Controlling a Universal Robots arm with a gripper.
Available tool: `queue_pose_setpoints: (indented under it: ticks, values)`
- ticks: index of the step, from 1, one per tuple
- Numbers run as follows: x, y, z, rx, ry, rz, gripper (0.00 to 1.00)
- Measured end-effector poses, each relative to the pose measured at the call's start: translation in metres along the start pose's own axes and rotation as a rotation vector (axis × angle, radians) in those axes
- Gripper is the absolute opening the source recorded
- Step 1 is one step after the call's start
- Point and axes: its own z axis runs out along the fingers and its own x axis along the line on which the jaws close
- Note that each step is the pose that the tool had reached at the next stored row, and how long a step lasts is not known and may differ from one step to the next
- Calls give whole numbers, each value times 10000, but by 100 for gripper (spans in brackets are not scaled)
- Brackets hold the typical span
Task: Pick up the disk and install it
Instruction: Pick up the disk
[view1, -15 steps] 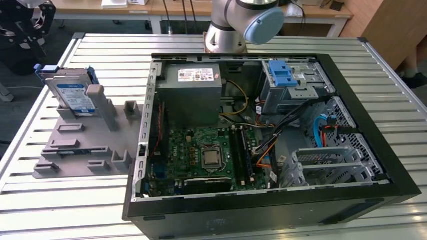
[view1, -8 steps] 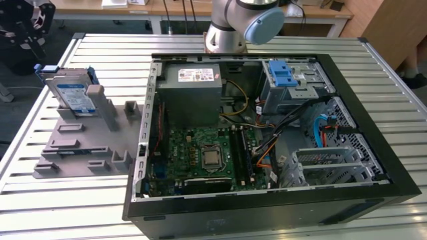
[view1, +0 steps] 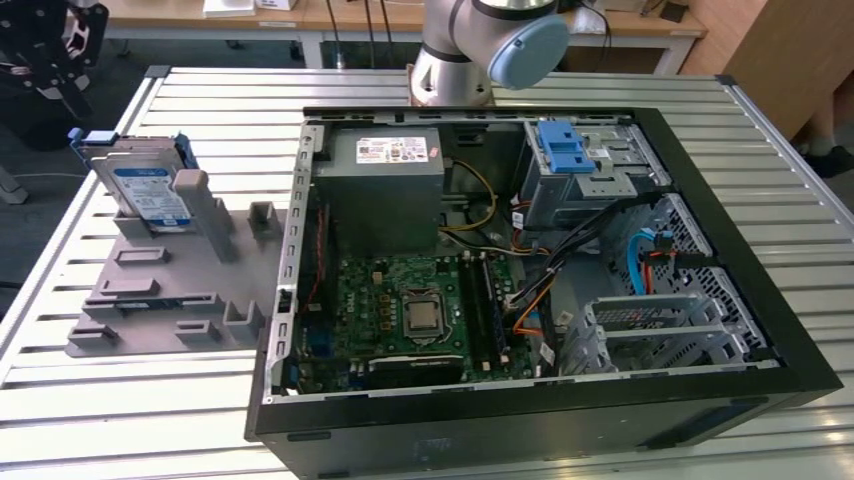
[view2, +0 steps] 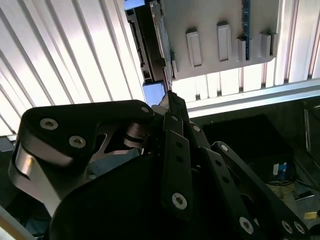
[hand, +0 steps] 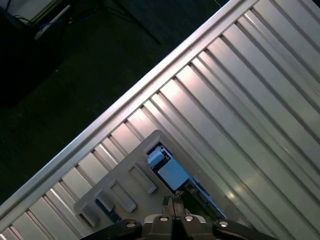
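Presently, item one: flat silver-grey metal disk (view1: 144, 190) with blue plastic side rails, standing on edge in a slot of a grey plastic holder (view1: 174, 290) at the exterior view's left, on a ribbed aluminium table (view1: 134, 420). It carries a blue-and-white label whose print cannot be made out.

Item two: black open tower computer case (view1: 534, 430), lying on its side just beside the holder, green motherboard exposed. Inside are a large grey box (view1: 380, 200) bearing a white sticker with unreadable print, and a blue plastic latch piece (view1: 567, 150) on the metal drive cage.

Item three: grey robot arm (view1: 467, 50) with a pale blue joint cap, rising behind the case.

Item four: black linkage gripper (hand: 172, 202), pointing down at the holder. In both wrist views its fingertips are pressed together on nothing (view2: 169, 97), poised above the disk's (hand: 172, 172) upper edge and apart from it.
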Motion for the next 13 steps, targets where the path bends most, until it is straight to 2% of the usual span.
queue_pose_setpoints:
  ticks: [13]
  values:
    - [0,0,3,-20,68,-1916,11]
